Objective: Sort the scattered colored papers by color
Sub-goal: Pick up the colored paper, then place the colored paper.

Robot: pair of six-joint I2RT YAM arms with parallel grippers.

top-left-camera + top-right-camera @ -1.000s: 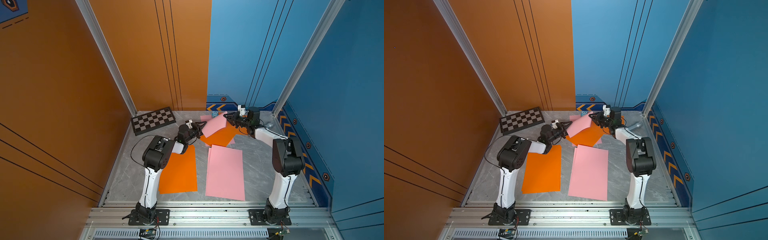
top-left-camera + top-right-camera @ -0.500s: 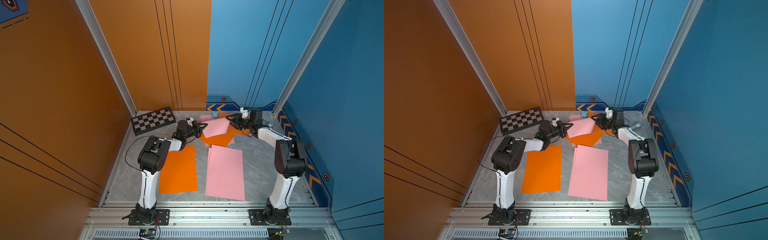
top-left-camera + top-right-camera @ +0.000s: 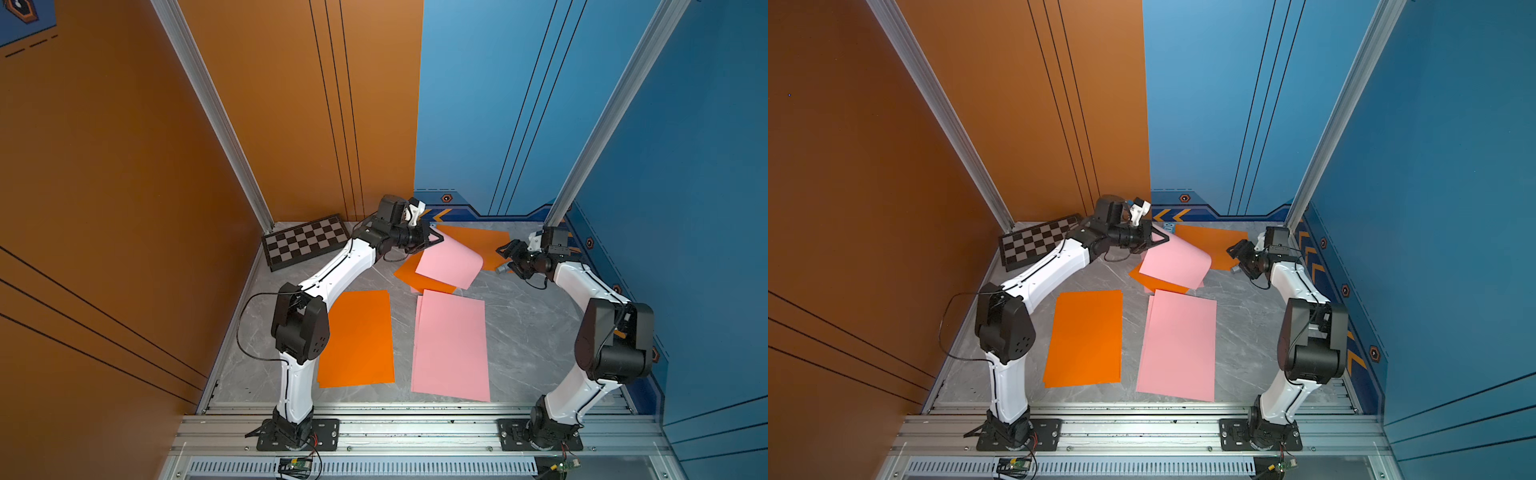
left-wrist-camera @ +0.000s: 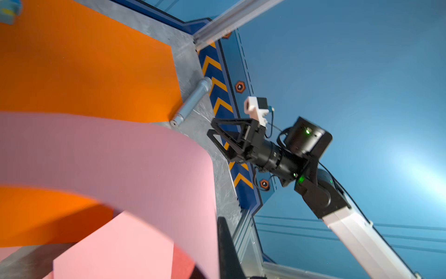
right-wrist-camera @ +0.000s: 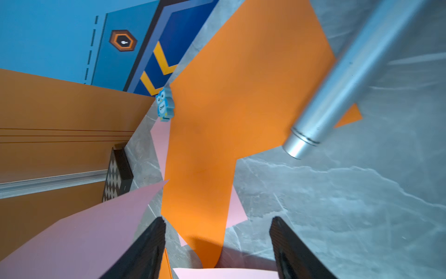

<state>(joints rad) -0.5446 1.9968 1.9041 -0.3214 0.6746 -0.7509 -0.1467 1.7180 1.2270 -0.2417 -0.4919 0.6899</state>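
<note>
Colored papers [image 3: 1086, 336] lie on the grey marbled tabletop [image 3: 528, 332]: a bright orange sheet [image 3: 357, 336], then a light pink stack [image 3: 451, 345]. The left gripper [image 3: 436, 240] pinches a curling pink sheet [image 3: 451, 264] above orange ones [image 3: 473, 241]; the right gripper [image 4: 210, 127] gapes empty.

The curled light pink paper sheet [image 3: 451, 262] is thin, matt and smooth, and so is the flat bright orange paper sheet [image 3: 357, 336]. The grey marble-patterned desk [image 3: 528, 332] looks smooth with a faint sheen. The silver metal tube [image 5: 337, 84] has a brushed, satin finish. The right gripper [image 5: 217, 223] has black fingers [image 5: 149, 246] of matt, finely ribbed plastic. The black-and-grey checkered board [image 3: 307, 245] looks matt.
</note>
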